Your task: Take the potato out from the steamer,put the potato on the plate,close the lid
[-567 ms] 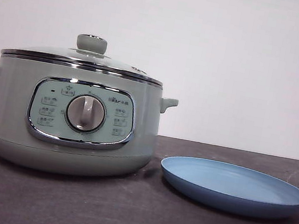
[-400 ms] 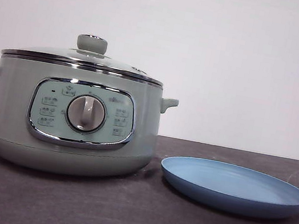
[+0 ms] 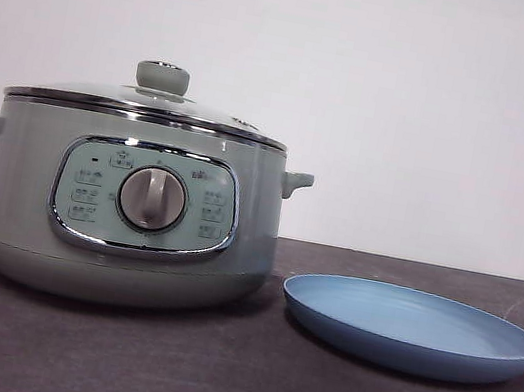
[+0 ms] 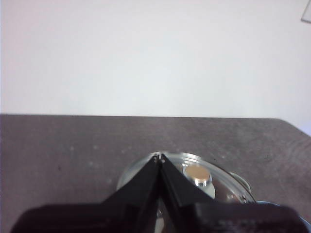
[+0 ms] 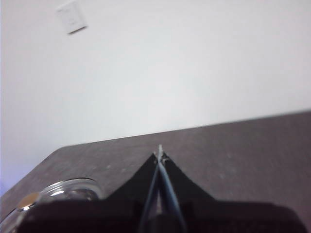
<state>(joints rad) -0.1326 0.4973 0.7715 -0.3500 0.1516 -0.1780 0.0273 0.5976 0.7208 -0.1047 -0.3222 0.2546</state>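
1. Sage-green steamer [image 3: 126, 218] stands on the dark surface [image 3: 229, 383]; glass lid [image 3: 151, 103] seated on it.
2. Blue plate [image 3: 411, 329] just beside the steamer, bare.
3. Potato not visible.
4. Left hand [image 4: 159, 156] clenched, holding nothing, above the lid.
5. Right hand [image 5: 160, 154] clenched, holding nothing.

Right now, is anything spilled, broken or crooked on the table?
No, nothing stands out. The lid sits level on the steamer, and the plate lies flat beside it, with nothing on it. No spills or cracks show. The potato is not visible.
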